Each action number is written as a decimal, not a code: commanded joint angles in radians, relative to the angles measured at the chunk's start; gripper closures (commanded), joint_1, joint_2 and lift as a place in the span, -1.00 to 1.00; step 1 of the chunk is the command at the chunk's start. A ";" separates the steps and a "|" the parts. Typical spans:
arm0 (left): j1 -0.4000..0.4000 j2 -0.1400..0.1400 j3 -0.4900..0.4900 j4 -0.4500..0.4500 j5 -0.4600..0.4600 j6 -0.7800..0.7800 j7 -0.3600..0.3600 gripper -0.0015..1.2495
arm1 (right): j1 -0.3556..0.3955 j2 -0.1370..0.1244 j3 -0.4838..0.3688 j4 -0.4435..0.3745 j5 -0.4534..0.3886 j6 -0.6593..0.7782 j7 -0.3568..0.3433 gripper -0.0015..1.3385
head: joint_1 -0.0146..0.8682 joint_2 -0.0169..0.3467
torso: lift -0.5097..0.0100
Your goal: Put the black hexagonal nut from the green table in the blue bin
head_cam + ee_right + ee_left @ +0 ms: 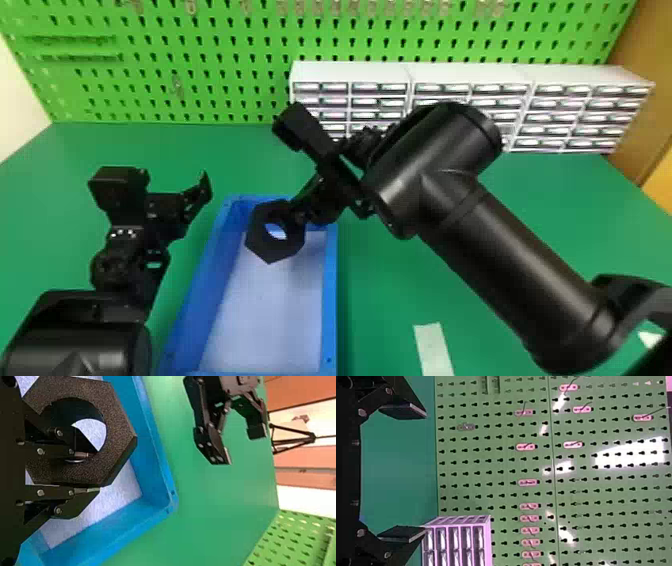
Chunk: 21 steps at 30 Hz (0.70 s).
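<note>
My right gripper (300,212) holds the black hexagonal nut (257,237) over the far part of the blue bin (330,300). In the right wrist view, one finger of the right gripper (89,473) passes into the hole of the nut (119,435) and the other lies against its outer side, above the blue bin (158,463). Left of the bin, my left gripper (197,207) is parked above the table; in the left wrist view the left gripper (421,473) stands open, its fingers wide apart with nothing between them.
White drawer cabinets (475,75) stand at the back right of the green table (550,215), before a green pegboard (200,60). A pale strip (434,350) lies on the table right of the bin. The left arm is close to the bin's left wall.
</note>
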 commanded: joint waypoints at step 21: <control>0.002 0.002 0.002 -0.003 0.000 0.000 0.000 -0.61 | -0.004 -0.007 0.037 0.041 -0.043 -0.040 -0.019 0.17 | 0.59 -0.62 | 0.59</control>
